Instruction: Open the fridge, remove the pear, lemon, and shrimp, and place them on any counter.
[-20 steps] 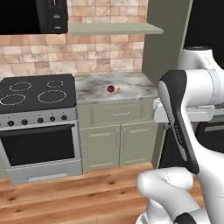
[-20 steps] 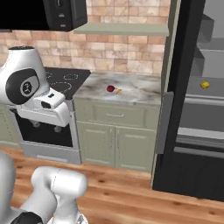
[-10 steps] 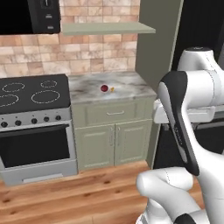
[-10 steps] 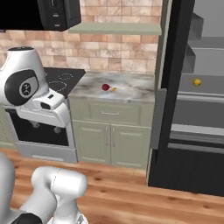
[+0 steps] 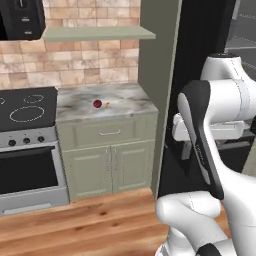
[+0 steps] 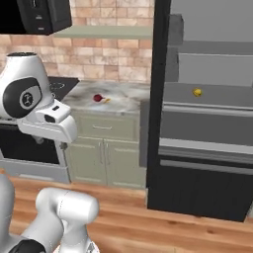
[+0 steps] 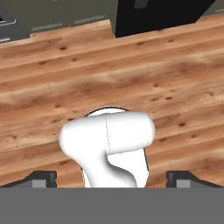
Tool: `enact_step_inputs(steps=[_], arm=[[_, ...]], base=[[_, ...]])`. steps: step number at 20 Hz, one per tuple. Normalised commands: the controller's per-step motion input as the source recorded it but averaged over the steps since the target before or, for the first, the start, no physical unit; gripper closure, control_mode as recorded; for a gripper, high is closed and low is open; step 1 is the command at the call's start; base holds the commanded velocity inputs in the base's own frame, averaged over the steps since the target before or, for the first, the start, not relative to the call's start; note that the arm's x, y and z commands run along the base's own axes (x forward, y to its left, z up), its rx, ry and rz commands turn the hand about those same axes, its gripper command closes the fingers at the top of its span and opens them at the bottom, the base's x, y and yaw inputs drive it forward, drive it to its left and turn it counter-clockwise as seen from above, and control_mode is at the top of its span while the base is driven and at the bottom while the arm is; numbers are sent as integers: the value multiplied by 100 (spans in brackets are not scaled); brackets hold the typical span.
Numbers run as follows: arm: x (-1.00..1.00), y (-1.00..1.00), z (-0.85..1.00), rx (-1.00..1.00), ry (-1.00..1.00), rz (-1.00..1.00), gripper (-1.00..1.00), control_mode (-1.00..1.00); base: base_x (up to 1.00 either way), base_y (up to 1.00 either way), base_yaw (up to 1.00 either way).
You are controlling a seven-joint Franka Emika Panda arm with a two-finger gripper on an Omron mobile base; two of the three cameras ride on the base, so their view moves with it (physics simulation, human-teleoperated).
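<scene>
The black fridge [image 6: 159, 99] stands open, and its grey shelves show in the right base view. The yellow lemon [image 6: 197, 92] lies on a middle shelf inside. On the marble counter [image 6: 123, 94] left of the fridge rest the dark-red pear [image 6: 97, 98] and, just to its right, the thin orange shrimp [image 6: 106, 100]. The left base view shows the pear [image 5: 97, 104] and shrimp [image 5: 107, 104] on the counter [image 5: 125, 97], beside the fridge [image 5: 200, 60]. My gripper [image 7: 111, 178] is open and empty. It points down at the wood floor, far from all three items.
A black stovetop [image 5: 25, 107] with an oven below adjoins the counter on the left. A shelf [image 5: 97, 33] and a dark microwave [image 5: 20, 17] hang above. Pale green cabinets [image 5: 110, 160] sit under the counter. The fridge's bottom drawer [image 6: 202, 190] is closed.
The whole scene has slid left in both base views, so the base has driven right toward the fridge. The arm keeps its folded pose, and the gripper stays open.
</scene>
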Motion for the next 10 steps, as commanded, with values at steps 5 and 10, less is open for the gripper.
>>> enact_step_inputs(steps=[5, 10], arm=[[0, 0, 0, 0, 0, 0, -100, 100], [0, 0, 0, 0, 0, 0, -100, 100]], base=[[8, -100, 0], [6, -100, 0]])
